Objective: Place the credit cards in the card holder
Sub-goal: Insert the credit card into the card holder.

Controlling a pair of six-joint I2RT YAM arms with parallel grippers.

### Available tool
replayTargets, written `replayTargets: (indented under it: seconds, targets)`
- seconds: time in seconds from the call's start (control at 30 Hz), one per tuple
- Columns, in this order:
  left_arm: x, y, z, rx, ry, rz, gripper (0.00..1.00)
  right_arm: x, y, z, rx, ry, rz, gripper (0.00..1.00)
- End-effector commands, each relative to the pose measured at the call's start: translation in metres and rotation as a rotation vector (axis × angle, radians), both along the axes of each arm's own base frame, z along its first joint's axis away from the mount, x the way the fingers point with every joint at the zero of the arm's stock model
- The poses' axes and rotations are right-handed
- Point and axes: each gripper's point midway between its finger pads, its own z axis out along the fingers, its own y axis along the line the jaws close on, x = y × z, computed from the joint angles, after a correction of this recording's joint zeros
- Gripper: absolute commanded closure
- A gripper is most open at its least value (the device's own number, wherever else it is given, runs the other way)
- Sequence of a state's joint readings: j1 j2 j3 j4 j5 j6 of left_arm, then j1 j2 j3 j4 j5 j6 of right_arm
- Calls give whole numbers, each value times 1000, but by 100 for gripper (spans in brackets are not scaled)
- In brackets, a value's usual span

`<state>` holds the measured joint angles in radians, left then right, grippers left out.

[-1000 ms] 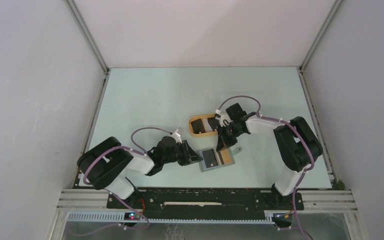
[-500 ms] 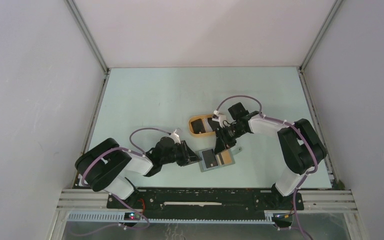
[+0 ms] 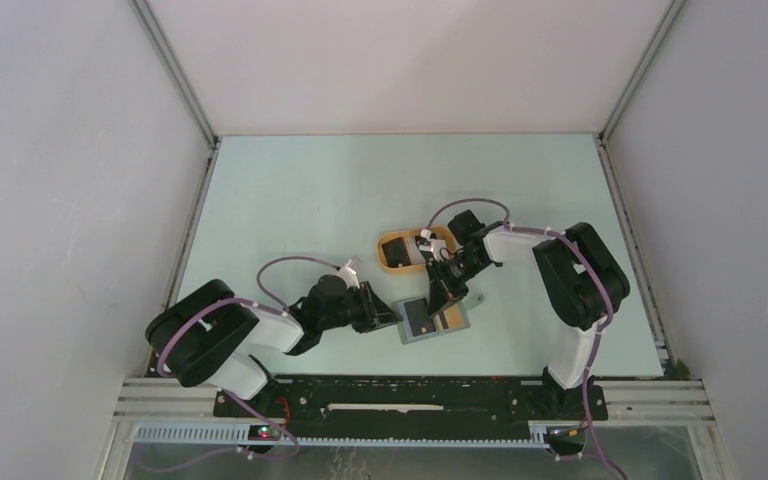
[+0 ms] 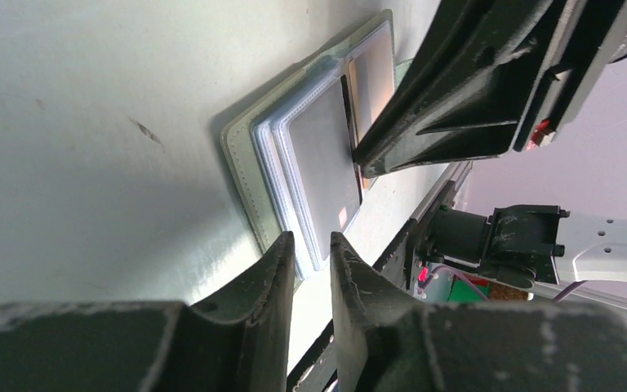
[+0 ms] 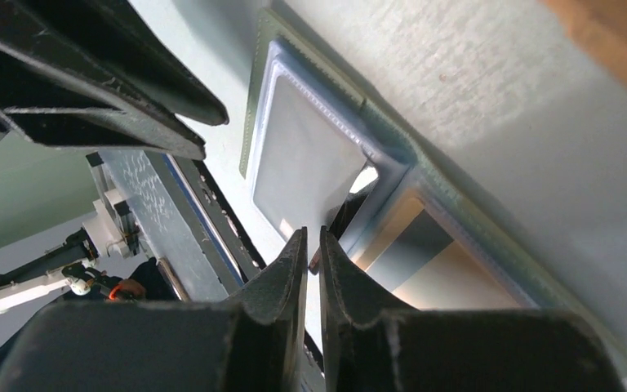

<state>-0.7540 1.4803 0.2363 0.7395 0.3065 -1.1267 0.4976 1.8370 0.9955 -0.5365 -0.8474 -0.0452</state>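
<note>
2 credit cards (image 3: 418,318) in 1 open card holder (image 4: 241,167), 1 orange tray (image 3: 383,250), 2 grippers.
The card holder is laid flat near the front of 1 pale green table (image 3: 300,200), the tray close behind; 1 dark and 1 tan striped card are pocketed. At its edge is the narrow-set left gripper (image 4: 312,245), slightly open and pinching nothing; the right gripper (image 5: 313,237) is nearly closed at the fold, its hold not discernible. 3 pale walls (image 3: 410,60) are seen around.

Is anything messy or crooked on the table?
Nothing looks spilled or broken. The only odd bit is the open card holder near the front of the table: it lies a little crooked, not lined up with the table's edge.
</note>
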Motion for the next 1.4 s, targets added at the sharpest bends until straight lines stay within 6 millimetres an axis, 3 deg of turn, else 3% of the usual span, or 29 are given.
replayTargets:
  seconds: [0.0, 0.13, 0.37, 0.87, 1.37]
  targets:
    - [4, 0, 11, -35, -41, 12, 73, 4, 5, -4, -30, 24, 0, 83]
    - [4, 0, 15, -44, -60, 11, 72, 7, 3, -14, -73, 53, -13, 84]
    - [7, 1, 23, -58, -92, 21, 69, 8, 2, 0, -22, 25, 14, 80]
    - [10, -14, 31, -113, -82, -17, 68, 11, -4, -23, -94, 117, -36, 83]
    - [12, -16, 30, -119, -80, -5, 68, 7, -1, -25, -103, 123, -16, 83]
